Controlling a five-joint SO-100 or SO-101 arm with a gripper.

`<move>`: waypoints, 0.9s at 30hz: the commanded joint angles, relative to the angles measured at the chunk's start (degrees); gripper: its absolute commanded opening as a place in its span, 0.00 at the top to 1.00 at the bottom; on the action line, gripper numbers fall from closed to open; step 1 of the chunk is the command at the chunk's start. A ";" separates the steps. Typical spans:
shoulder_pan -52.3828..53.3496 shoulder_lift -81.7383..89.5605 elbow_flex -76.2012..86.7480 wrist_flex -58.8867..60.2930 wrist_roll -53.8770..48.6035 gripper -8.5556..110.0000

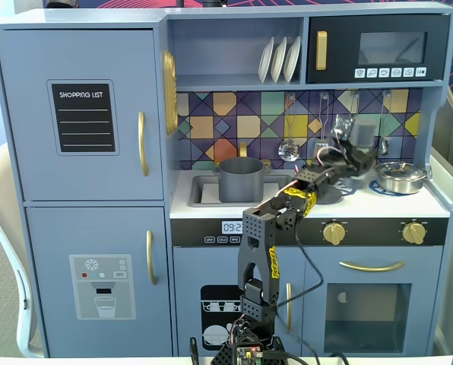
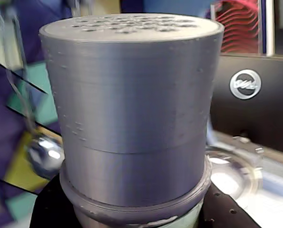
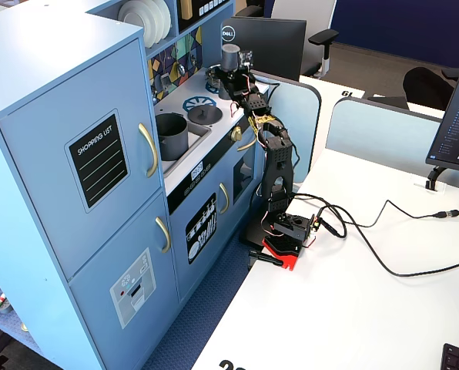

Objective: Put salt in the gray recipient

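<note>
Salt (image 1: pixel 362 131) sits upright in the gripper (image 1: pixel 353 146) in a fixed view facing the toy kitchen, lifted above the stove top at about two o'clock from the arm's elbow. Just beside it, toward three o'clock, a shiny steel pan (image 1: pixel 400 176) rests on the counter. The gray recipient (image 1: pixel 240 179) stands in the sink, well apart from the shaker toward nine o'clock, with the flat round gray lid (image 1: pixel 327 195) lying on a burner between them. The black arm (image 1: pixel 258 258) rises from its base at six o'clock.

Seen from the wrist, the salt (image 2: pixel 132 114) fills most of the picture, its holed top at twelve o'clock and its ribbed collar at six. The gripper's black body shows only at the bottom corners; it pinches the shaker below the collar. A blurred ladle (image 2: pixel 44 154) hangs at nine o'clock and the steel pan (image 2: pixel 234 173) lies at four o'clock.

From the side, in a fixed view, the salt (image 3: pixel 230 58) stands tall in the gripper (image 3: pixel 231 77) over the stove end of the counter. The gray recipient (image 3: pixel 172 136) sits in the sink toward seven o'clock from it, and the lid (image 3: pixel 205 114) lies between. The arm's base (image 3: pixel 285 235) stands on the white tabletop (image 3: pixel 353 308).
</note>
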 commanded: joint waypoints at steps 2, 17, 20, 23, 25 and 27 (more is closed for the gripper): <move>-3.87 6.68 -11.25 10.46 12.30 0.93; -25.66 18.54 -12.83 24.43 42.71 0.93; -29.44 19.16 -12.83 25.31 50.54 0.93; -33.31 19.51 -12.57 26.28 57.83 0.93; -36.21 19.51 -12.57 26.81 63.11 0.93; -38.76 19.34 -12.57 26.72 68.29 0.93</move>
